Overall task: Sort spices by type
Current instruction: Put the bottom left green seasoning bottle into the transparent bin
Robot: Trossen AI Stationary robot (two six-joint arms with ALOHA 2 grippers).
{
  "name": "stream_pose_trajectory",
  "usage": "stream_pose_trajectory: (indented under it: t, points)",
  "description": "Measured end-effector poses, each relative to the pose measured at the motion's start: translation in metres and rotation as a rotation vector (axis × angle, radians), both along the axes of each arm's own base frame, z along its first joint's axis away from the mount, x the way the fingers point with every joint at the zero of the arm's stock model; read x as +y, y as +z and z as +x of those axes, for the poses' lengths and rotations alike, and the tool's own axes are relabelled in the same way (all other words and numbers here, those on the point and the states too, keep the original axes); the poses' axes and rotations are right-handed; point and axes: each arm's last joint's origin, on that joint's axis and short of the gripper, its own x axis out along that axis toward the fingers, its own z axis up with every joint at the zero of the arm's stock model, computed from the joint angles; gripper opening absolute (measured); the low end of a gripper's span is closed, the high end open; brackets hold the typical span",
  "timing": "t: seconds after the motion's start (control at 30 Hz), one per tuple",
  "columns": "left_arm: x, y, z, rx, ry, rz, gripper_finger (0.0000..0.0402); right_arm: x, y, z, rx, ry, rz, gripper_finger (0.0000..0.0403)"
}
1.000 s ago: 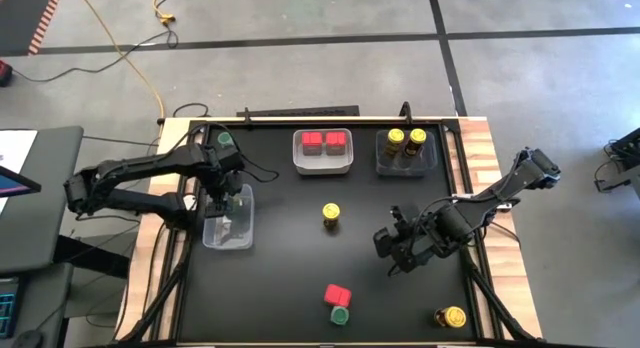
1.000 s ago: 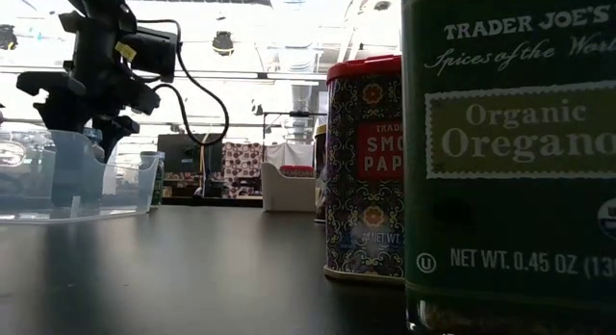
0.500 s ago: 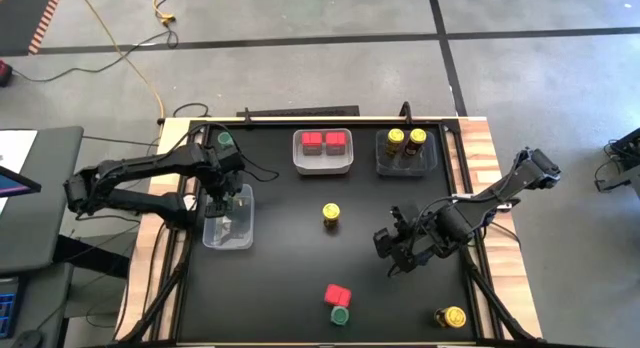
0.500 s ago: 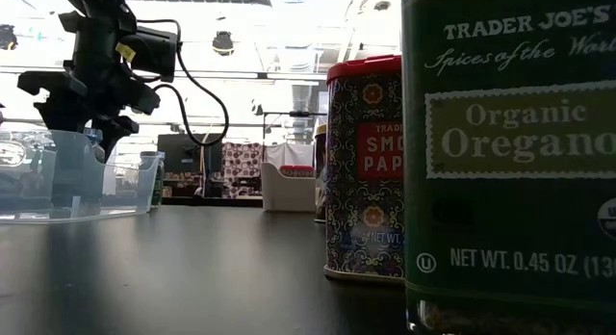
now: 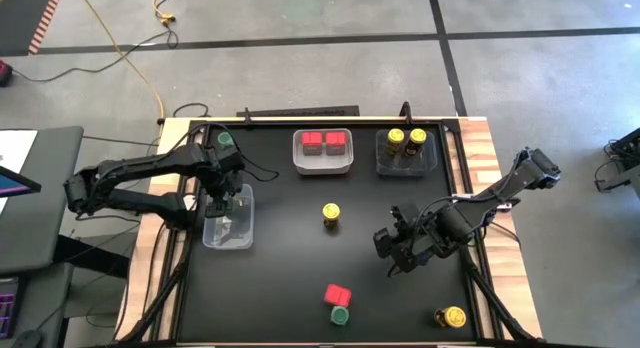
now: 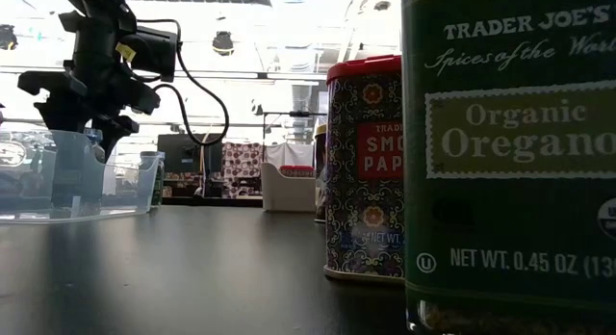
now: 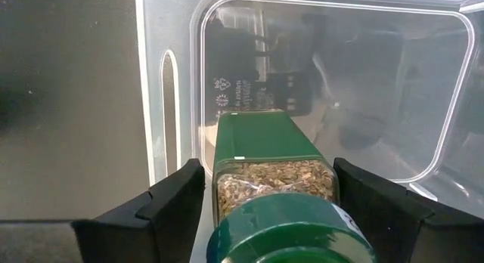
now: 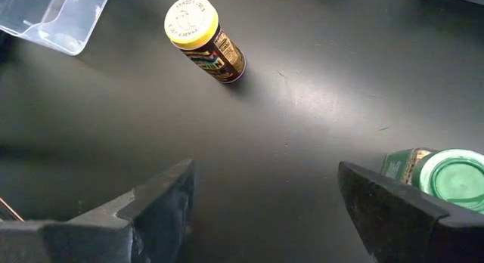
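My left gripper (image 5: 226,195) hangs over the clear tray (image 5: 243,234) at the table's left and is shut on a green-lidded jar (image 7: 281,189). My right gripper (image 5: 392,246) hovers open over bare table right of centre, touching nothing. Loose spices stand upright on their bases: a yellow-lidded jar (image 5: 331,213) at mid-table, a red box (image 5: 338,294) beside a green-lidded jar (image 5: 340,314) near the front edge, a yellow-lidded jar (image 5: 452,316) front right, and a green-lidded jar (image 5: 224,140) far left. Two red boxes (image 5: 323,141) and two yellow-lidded jars (image 5: 405,140) stand in the far trays. My left gripper pinches the green-lidded jar's glass body just below the lid (image 7: 272,176) between its two fingers (image 7: 178,199), coming from above and pointing down. The jar stays upright inside the clear tray. Whether its base touches the tray floor I cannot tell.
Three trays: one at the left (image 5: 243,234), two along the far edge (image 5: 323,164) (image 5: 406,168). The table's raised rim (image 5: 470,188) runs round the black top. In the low view the green oregano jar (image 6: 510,162) and red box (image 6: 366,171) fill the foreground.
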Motion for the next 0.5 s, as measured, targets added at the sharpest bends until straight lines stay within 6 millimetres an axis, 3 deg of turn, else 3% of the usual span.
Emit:
stream_pose_trajectory:
  t: [0.5]
  points:
    - [0.0002,0.0001,-0.0002,0.007,0.03,0.008,0.0276,0.0,0.0,0.0,0.001,0.002,-0.001,0.035]
